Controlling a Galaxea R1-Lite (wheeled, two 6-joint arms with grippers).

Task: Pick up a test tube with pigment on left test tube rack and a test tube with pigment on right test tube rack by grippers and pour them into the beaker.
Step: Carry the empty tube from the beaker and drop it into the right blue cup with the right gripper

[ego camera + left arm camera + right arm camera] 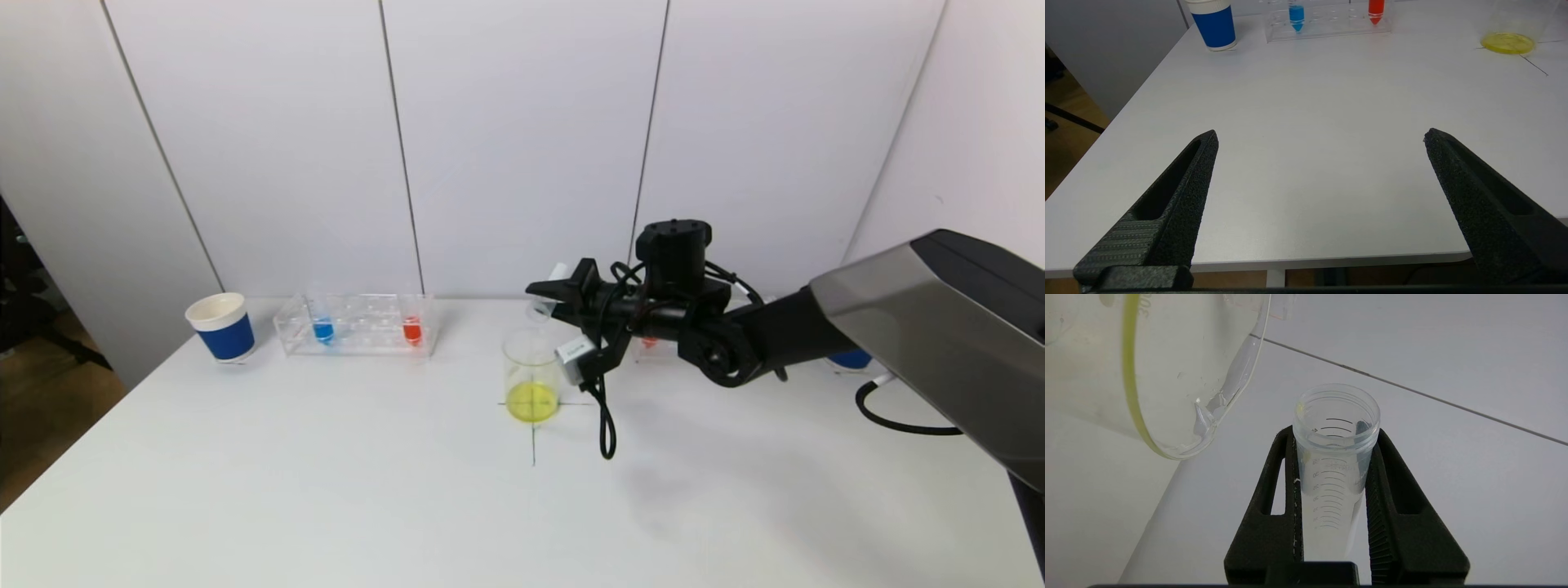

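Pouring done, by the look — our right tool (1337, 465) clamps an emptied test tube (1333, 457) beside the beaker (532, 376); tip upright slowly. Left tool (1318, 163) wide, idle.

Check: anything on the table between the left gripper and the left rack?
Nothing. The left wrist view shows bare table from the open left gripper up to the left rack.

My right gripper (545, 299) hovers over the beaker (532, 376), tipping a clear test tube (549, 291) toward its rim; yellow liquid (532, 401) pools below, left rack (359, 325) far beyond.
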